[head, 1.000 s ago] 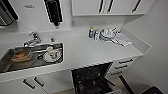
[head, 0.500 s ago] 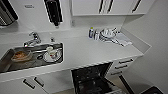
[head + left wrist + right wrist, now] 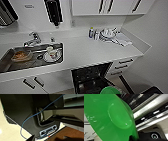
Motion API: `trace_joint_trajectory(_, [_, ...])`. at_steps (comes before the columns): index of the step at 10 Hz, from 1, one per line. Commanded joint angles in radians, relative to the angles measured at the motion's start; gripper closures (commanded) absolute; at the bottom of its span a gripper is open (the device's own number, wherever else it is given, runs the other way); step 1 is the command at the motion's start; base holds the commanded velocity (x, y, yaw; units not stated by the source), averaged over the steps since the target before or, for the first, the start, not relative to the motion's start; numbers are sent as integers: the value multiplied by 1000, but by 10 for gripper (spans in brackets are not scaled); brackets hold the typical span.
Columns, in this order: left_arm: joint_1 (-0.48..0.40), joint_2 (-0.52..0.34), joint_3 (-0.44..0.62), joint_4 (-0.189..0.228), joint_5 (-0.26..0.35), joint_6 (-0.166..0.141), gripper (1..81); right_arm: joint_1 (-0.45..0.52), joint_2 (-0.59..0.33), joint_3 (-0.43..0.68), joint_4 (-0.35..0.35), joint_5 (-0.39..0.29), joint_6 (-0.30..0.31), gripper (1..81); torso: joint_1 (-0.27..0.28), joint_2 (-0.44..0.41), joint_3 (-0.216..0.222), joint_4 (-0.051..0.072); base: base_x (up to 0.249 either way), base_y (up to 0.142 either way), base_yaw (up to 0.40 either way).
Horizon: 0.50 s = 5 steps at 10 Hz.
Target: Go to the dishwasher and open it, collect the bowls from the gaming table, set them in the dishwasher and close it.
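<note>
The dishwasher stands open under the white counter, its dark inside showing and its door folded down toward me. A bright green bowl hangs just in front of the opening, at the head view's lower edge. In the right wrist view the same bowl looms large and tilted over the dishwasher's steel edge. My right gripper is shut on the bowl's rim. The left wrist view takes in the robot's dark body, a blue cable and pale floor. The gaming table is out of view.
A steel sink left of the dishwasher holds an orange-brown dish and a plate with cups. Bottles and stacked dishes sit at the counter's back right. Drawers and a wall close off the right side.
</note>
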Motion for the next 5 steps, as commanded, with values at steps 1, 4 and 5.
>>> trace_joint_trajectory(1, [18, 39, -60, 0, 48, 5, 10, 157, 14, -33, 0, -95, 11, 811, 0, 0, 0, 0, 0, 0, 0])
trace_joint_trajectory(4, [28, 65, -102, -2, 50, 3, 10, 273, 78, -73, 0, -156, 36, 811, 0, 0, 0, 0, 0, 0, 0])
trace_joint_trajectory(5, [30, 65, -102, -2, 51, 0, 10, 321, 86, -72, 0, -173, 51, 811, 0, 0, 0, 0, 0, 0, 0])
